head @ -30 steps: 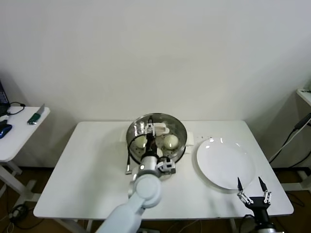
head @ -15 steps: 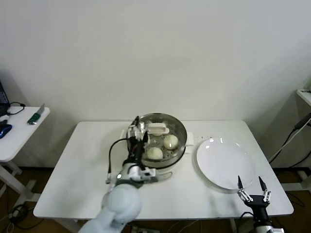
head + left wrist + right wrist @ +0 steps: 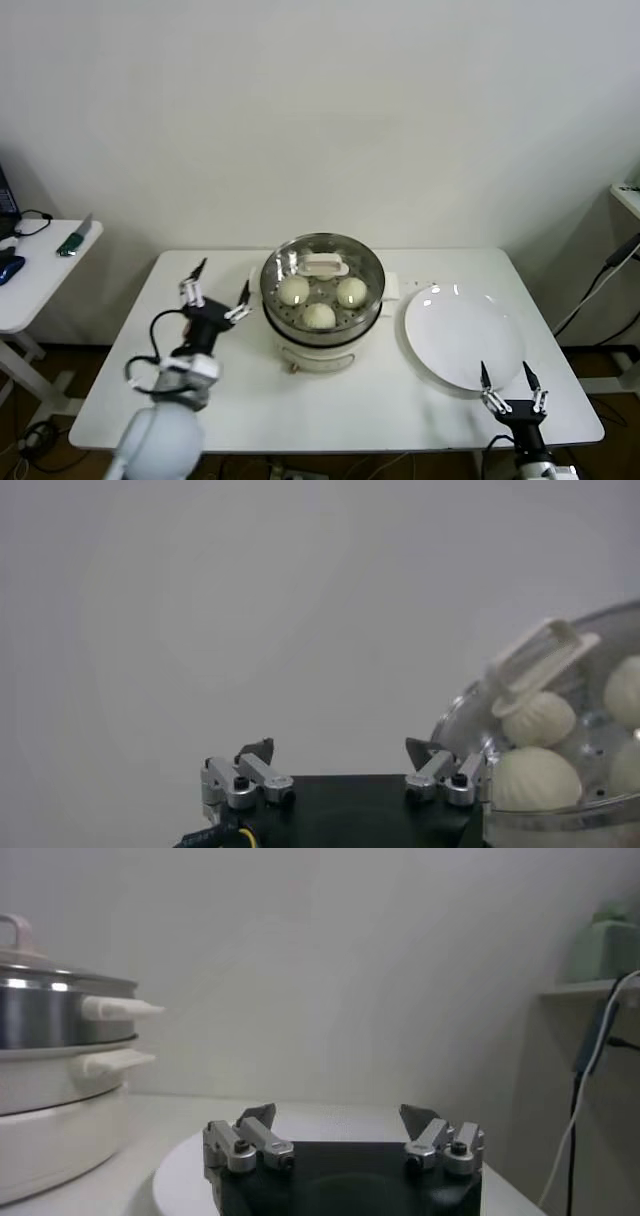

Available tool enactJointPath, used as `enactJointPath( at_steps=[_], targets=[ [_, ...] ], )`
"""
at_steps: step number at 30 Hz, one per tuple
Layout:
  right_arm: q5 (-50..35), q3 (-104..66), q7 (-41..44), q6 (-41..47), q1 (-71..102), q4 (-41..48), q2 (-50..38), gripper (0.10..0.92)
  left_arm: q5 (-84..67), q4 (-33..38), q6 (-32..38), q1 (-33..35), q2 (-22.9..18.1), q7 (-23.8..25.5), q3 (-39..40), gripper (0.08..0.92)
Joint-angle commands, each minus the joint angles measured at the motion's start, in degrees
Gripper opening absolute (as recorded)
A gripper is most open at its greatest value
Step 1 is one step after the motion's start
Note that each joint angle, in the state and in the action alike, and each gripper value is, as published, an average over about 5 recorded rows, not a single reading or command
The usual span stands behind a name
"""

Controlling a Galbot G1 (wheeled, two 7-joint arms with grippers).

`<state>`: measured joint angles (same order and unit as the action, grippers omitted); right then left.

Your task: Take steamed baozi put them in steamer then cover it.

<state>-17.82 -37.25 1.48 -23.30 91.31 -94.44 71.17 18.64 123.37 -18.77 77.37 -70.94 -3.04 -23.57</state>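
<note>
The head view looks forward and down from above the table's (image 3: 120, 350) near edge, far enough back to take in the whole worktop, both near corners and the wall behind. The left wrist view sits low behind the left gripper (image 3: 345, 770), close to the steamer (image 3: 560, 825), facing the wall over the far edge; the cover (image 3: 540, 670) fills its one side. The right wrist view sits low at the near right corner behind the right gripper (image 3: 340, 1133), looking across the plate (image 3: 180, 1168) toward the wall. All three views share the steamer (image 3: 322, 300); the head view also shows both grippers (image 3: 215, 292) (image 3: 507, 385).
</note>
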Motion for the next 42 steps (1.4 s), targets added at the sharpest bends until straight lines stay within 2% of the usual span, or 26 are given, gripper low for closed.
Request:
enactJointPath(
  at_steps=[1, 8, 12, 24, 42],
  targets=[
    [-0.84, 1.13, 1.06, 3.38, 0.15, -0.41, -1.22, 0.823, -31.41, -6.43, 24.98, 12.76, -2.81, -1.18, -15.46, 0.823],
    [-4.12, 2.01, 3.43, 4.19, 0.71, -0.29, -3.34, 0.823, -33.86, -16.15, 34.98, 16.24, -4.05, -0.19, -13.09, 0.823],
    [-5.30, 2.08, 4.58, 3.82, 0.44, -0.34, -3.81, 0.823, -33.10, -18.73, 37.40, 17.17, -5.53, -0.09, -11.34, 0.823],
    [-5.40, 2.30, 5.55, 3.83, 0.26, -0.57, -4.92, 0.823, -29.53, -19.67, 38.79, 18.68, -7.72, 0.88, -8.44, 0.823],
    [-5.46, 2.36, 6.60, 2.66, 0.30, -0.44, -4.94, 0.823, -28.39, -19.99, 38.99, 19.11, -8.47, 0.83, -7.41, 0.823]
  ],
)
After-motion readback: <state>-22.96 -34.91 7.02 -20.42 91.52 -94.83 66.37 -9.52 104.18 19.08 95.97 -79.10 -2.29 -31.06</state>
